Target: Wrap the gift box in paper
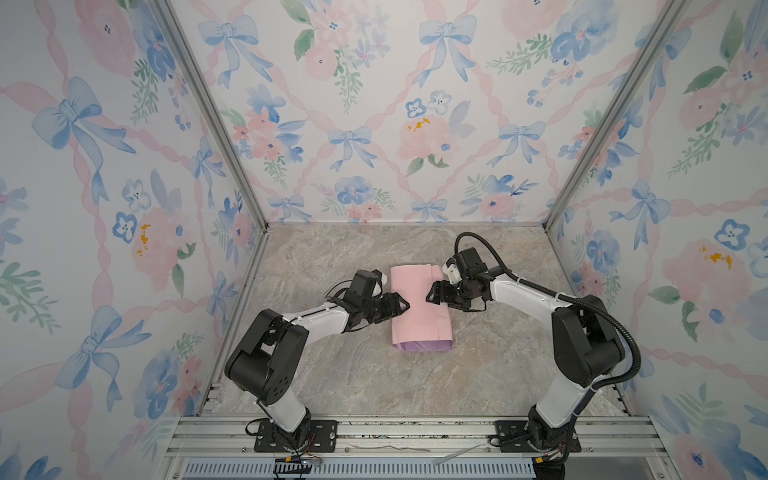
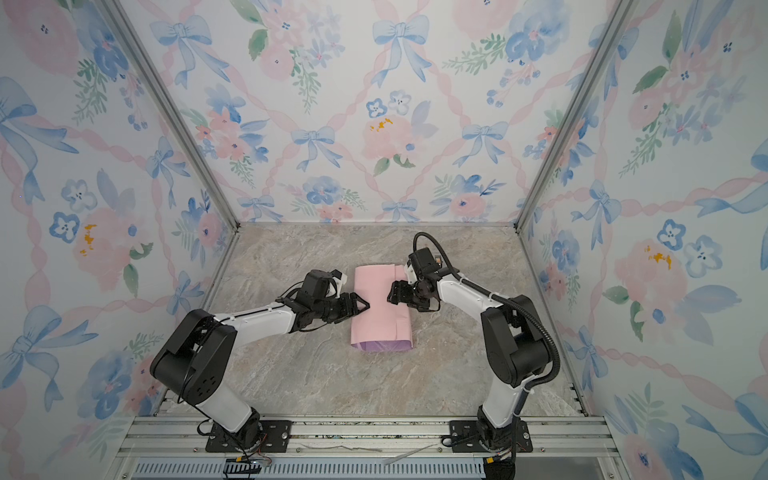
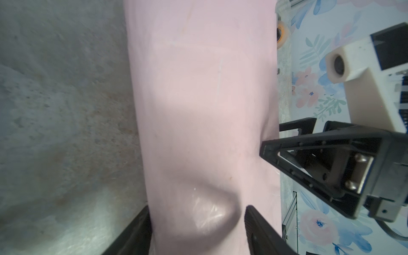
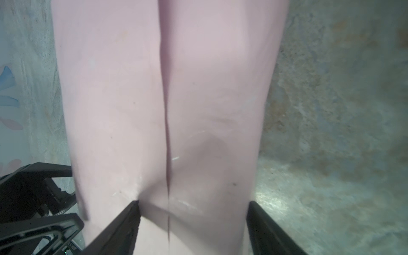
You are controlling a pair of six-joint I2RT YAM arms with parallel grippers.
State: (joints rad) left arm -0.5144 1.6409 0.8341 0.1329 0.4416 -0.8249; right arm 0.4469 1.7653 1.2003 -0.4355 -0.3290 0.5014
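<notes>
The paper lies folded into a long bundle in the middle of the table, pale pink side out, with lilac showing at its near end. The gift box is hidden under it. My left gripper is at the bundle's left edge, and in the left wrist view it stands open over the pink paper. My right gripper is over the bundle's right half, jaws open, astride the seam where one paper edge overlaps the other. Neither gripper holds anything.
The stone-patterned table is boxed in by floral walls on three sides, with an aluminium rail along the front. A beige-orange round thing peeks out behind the paper. The two grippers face each other closely across the bundle.
</notes>
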